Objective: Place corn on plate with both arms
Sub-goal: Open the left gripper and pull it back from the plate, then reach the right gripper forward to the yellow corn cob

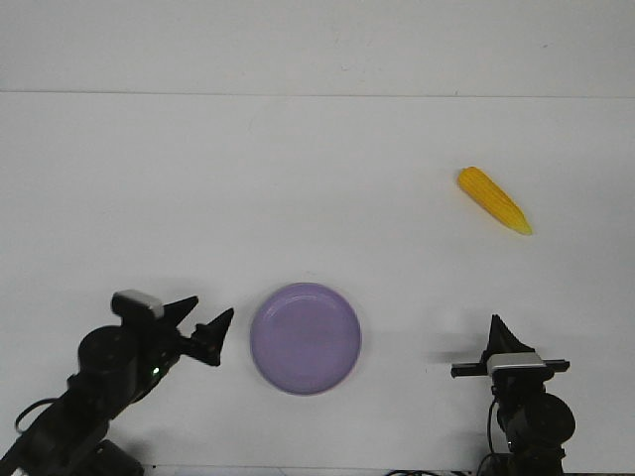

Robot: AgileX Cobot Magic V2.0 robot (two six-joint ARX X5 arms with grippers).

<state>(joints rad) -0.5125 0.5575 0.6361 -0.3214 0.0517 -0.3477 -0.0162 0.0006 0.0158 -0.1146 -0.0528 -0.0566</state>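
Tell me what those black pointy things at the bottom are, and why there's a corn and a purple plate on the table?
This picture comes from a camera that looks forward over a white table, the way the robot faces. The black things are the robot's two arms. Each ends in a gripper, a pair of pointed fingers that pinch like tongs. The left gripper is open, its two fingers spread apart. The right gripper is seen from an angle that hides whether it is open or shut. Neither one holds anything. Between them lies a round lavender-purple plate with nothing on it. Farther away, on the right, lies a yellow-orange corn cob. The robot's job is to put the corn on the plate.
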